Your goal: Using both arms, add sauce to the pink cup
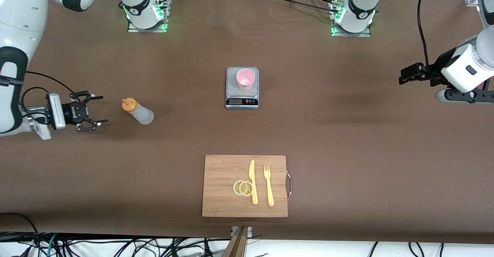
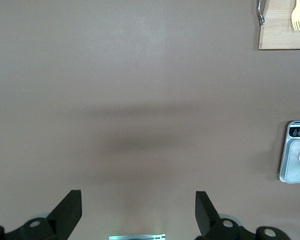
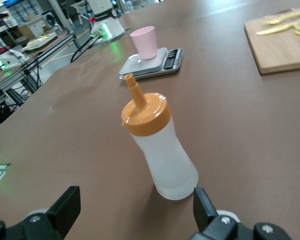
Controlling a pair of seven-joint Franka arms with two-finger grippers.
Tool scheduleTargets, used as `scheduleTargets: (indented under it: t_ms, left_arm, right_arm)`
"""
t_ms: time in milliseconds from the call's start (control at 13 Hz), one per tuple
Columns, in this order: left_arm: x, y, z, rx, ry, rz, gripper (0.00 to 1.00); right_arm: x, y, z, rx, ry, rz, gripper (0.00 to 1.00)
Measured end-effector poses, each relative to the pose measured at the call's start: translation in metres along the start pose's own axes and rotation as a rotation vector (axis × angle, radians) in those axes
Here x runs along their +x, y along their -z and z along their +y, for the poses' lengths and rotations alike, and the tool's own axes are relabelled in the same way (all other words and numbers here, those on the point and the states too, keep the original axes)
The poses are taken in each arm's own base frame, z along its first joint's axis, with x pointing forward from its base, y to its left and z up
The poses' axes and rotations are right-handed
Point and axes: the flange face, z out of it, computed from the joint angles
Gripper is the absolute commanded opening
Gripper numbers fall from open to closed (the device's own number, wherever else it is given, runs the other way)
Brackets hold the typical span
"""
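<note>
Sauce bottle (image 1: 138, 111): stands on the surface (image 1: 347, 133) toward the right arm's end, orange cap and nozzle on, its body pale and cloudy; whether sauce is inside, I cannot tell.
Pink cup (image 1: 245, 79): upright on the scale (image 1: 242, 87) at mid-surface, presumably so that whatever goes in can be weighed; the front view shows no dark sauce inside, though a thin layer could not be ruled out.
Right hand (image 1: 99, 110): a short way from the bottle, raised and tilted downward, fingers apart and pointed at it; the right wrist view has the bottle framed between the two fingertips, a line-up that suits a side grasp on the body.
Left hand (image 1: 401, 76): over bare surface toward the left arm's end, well apart from cup and scale; its wrist view shows the fingers spread with nothing between them. The arm waits.
Cutting board (image 1: 224, 187): nearer the front camera than the scale, carrying two lemon slices (image 1: 243, 188), a yellow knife (image 1: 252, 181) and a yellow fork (image 1: 268, 185); no part in the pouring, as far as I can judge.
Stage: bottle and cup well apart, bottle held by neither hand; this fits the right hand closing in to grasp as well as drawing off after setting the bottle down.
</note>
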Motion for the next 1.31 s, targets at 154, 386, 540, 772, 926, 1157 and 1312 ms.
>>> scheduleTargets:
  t_ms: [154, 386, 540, 772, 926, 1157, 1312]
  left_arm:
    - [0.000, 0.000, 0.000, 0.000, 0.000, 0.000, 1.00]
    - [0.000, 0.000, 0.000, 0.000, 0.000, 0.000, 1.00]
    - [0.000, 0.000, 0.000, 0.000, -0.001, 0.000, 1.00]
    - [0.000, 0.000, 0.000, 0.000, -0.001, 0.000, 1.00]
    - [0.000, 0.000, 0.000, 0.000, -0.001, 0.000, 1.00]
    - [0.000, 0.000, 0.000, 0.000, -0.001, -0.001, 1.00]
    - [0.000, -0.001, 0.000, 0.000, 0.000, -0.001, 1.00]
  right_arm:
    - [0.037, 0.020, 0.008, -0.021, -0.133, -0.060, 1.00]
    - [0.096, 0.020, 0.024, -0.037, -0.374, -0.167, 1.00]
    - [0.127, 0.012, 0.031, -0.064, -0.546, -0.255, 1.00]
    - [0.166, 0.014, 0.028, -0.154, -0.711, -0.391, 1.00]
    - [0.194, 0.024, 0.016, -0.221, -0.779, -0.474, 1.00]
    - [0.231, 0.041, -0.006, -0.322, -0.844, -0.565, 1.00]
    - [0.253, 0.049, -0.027, -0.390, -0.969, -0.628, 1.00]
